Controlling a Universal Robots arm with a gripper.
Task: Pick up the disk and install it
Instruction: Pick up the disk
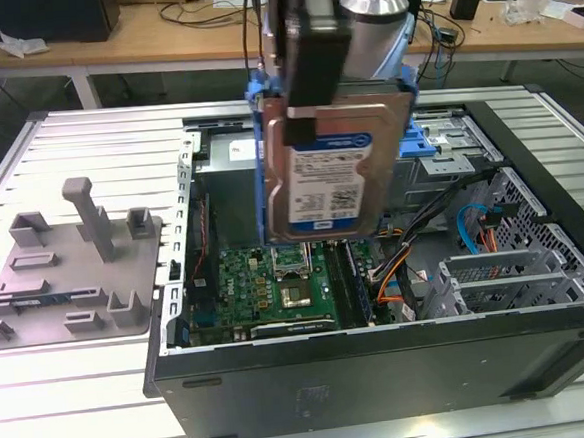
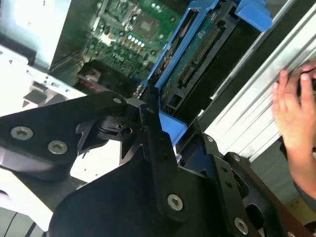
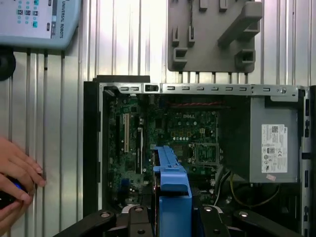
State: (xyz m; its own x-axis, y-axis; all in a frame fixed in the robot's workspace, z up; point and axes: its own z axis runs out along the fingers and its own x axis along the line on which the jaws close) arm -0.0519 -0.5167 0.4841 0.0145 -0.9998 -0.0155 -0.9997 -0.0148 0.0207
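Pincer [image 1: 312, 127] gripping one disk [image 1: 332, 188], over one case [image 1: 383, 368]

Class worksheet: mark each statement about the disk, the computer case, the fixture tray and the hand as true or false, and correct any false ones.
1. The gripper holds the disk above the open computer case. True.
2. The frame around the disk is red. False: the frame is blue.
3. The grey fixture tray lies on the exterior view's right of the case. False: it lies on the exterior view's left.
4. A person's hand is over the ribbed table beside the case. True.
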